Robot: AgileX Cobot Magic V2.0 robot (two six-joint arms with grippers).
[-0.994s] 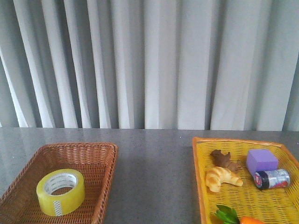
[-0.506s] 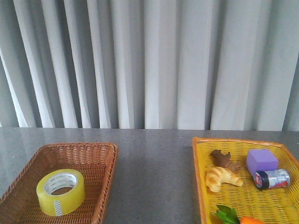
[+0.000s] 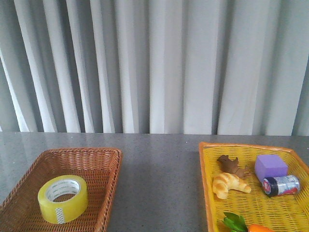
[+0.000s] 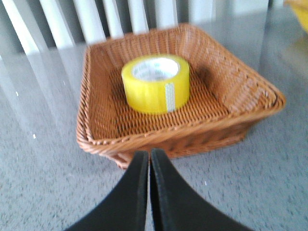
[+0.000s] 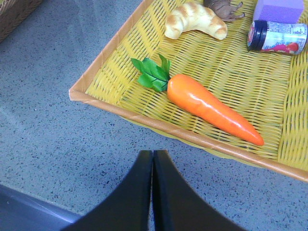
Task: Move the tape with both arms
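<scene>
I am looking at the tape (image 4: 156, 83) lying flat in the brown wicker basket (image 4: 101, 139) on my left side of the grey table (image 3: 159, 183), its open core facing up, so its axis is standing vertical and the hole is pointing at the ceiling. My left gripper (image 4: 149, 166) is hanging just short of the basket's near rim, and the roll is sitting straight ahead of it, past that rim and near the basket's middle. Its fingers are pressed together with nothing between them. My right gripper (image 5: 152, 166) is also pressed together and empty, and it is hovering over bare table just outside the yellow basket (image 5: 110, 103), beside the carrot (image 5: 211, 108), the croissant (image 5: 195, 19) and the small can (image 5: 279, 36). I am judging the left arm far nearer to the roll, so it should be reaching first. There is small print on the roll's white inner core and on the can's label, but I am finding both too blurred to read.
</scene>
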